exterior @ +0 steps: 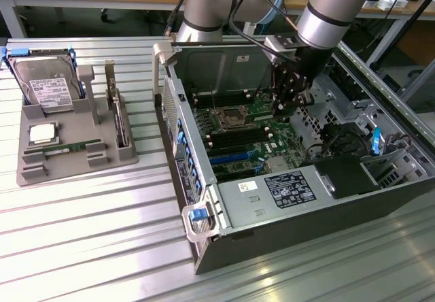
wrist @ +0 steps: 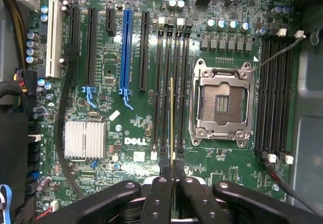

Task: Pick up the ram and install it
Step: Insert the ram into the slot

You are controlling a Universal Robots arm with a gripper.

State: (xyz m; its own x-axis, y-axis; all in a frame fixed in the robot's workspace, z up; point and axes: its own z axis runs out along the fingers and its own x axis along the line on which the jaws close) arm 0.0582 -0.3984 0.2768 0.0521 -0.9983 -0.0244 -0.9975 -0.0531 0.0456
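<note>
My gripper [wrist: 172, 184] is shut on the ram [wrist: 172, 123], a thin green stick seen edge-on between the two black fingers [wrist: 156, 199]. The stick hangs over the motherboard [wrist: 126, 143], running along the row of black memory slots [wrist: 162, 82] beside the open processor socket [wrist: 221, 103]. I cannot tell whether it touches a slot. In the exterior view the gripper [exterior: 289, 105] is lowered inside the open computer case [exterior: 272, 200], above the green board [exterior: 248, 132].
A grey holder tray [exterior: 75, 159] stands at the exterior view's left with a hard drive [exterior: 44, 84], a square silver processor chip [exterior: 42, 134] and a green stick [exterior: 64, 150]. Case walls, a drive cage [exterior: 340, 111] and cables [wrist: 65, 108] surround the board.
</note>
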